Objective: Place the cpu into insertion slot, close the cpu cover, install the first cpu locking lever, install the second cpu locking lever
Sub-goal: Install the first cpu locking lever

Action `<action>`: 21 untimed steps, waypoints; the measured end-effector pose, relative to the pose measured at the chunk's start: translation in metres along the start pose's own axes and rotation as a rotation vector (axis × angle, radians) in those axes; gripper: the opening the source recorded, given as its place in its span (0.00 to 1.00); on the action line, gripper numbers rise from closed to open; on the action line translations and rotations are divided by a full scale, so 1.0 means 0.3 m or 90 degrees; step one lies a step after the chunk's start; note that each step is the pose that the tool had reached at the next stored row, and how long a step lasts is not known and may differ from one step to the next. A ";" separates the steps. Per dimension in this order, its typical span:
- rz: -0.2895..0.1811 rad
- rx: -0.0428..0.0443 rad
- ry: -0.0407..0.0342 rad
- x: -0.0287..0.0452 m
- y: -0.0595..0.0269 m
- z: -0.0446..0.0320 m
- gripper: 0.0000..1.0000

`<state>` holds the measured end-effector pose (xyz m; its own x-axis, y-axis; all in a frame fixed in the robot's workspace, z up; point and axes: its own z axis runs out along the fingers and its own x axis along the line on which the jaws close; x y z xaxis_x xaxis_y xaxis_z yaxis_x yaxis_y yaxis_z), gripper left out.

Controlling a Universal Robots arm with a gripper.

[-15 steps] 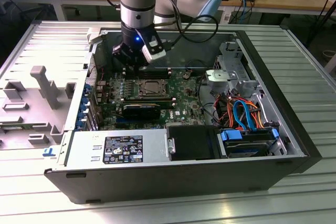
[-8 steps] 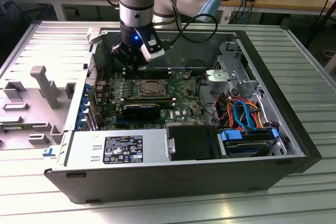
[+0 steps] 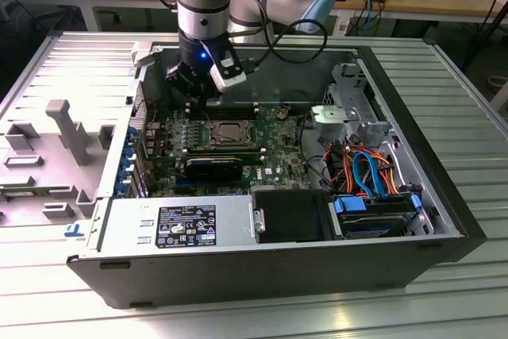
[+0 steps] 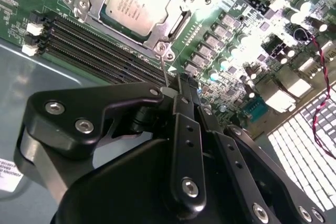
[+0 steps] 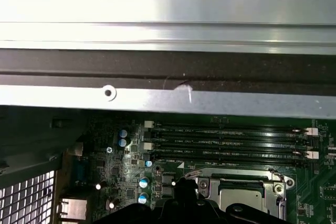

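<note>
- Big picture first: the open computer case lies on its side, and the green motherboard faces up inside it.
- Along the near edge of the case sits the grey power supply. It is well apart from the work.
- The gripper hangs over the board on the exterior view's left of the socket. In the second wrist view its black fingers are drawn narrow, tips nearly together, with no chip between them.
- The cpu cover looks folded down, and its silver frame rings the chip.
- The cpu lies flat in the insertion slot, square to the frame. Seating and covering look done.
- A thin wire locking lever runs from the cover's corner straight to the fingertips. I can't tell whether it is pinched or only touched.
- To do this step well, I'd judge:
  - keep contact low on the wire;
  - push it along its own arc, not sideways;
  - keep off the memory slots just beside it;
  - watch that the cover stays flat.
- On writing, the power supply's dark label carries white print and marks, too small to make out.
- The chip's top bears several lines of fine print, and tiny white lettering dots the board. None of it is legible.
</note>
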<state>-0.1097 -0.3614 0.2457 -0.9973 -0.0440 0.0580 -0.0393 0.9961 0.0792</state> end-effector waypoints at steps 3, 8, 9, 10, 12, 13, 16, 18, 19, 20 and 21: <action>0.000 -0.0008 -0.0002 0.002 0.001 -0.017 0.11; 0.000 -0.0031 -0.0006 0.006 0.005 -0.059 0.11; 0.000 -0.0032 -0.0008 0.008 0.005 -0.063 0.11; 0.000 -0.0032 -0.0011 0.010 0.006 -0.066 0.11; 0.000 -0.0031 -0.0020 0.015 0.006 -0.071 0.11; 0.000 -0.0031 -0.0026 0.018 0.007 -0.074 0.11; 0.000 -0.0030 -0.0044 0.026 0.009 -0.094 0.11; -0.001 -0.0029 -0.0059 0.031 0.010 -0.112 0.11; -0.001 -0.0029 -0.0066 0.034 0.011 -0.115 0.11; -0.001 -0.0030 -0.0074 0.038 0.011 -0.117 0.11; -0.001 -0.0030 -0.0075 0.039 0.011 -0.117 0.11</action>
<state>-0.1195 -0.3613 0.2814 -0.9980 -0.0444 0.0461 -0.0404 0.9956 0.0840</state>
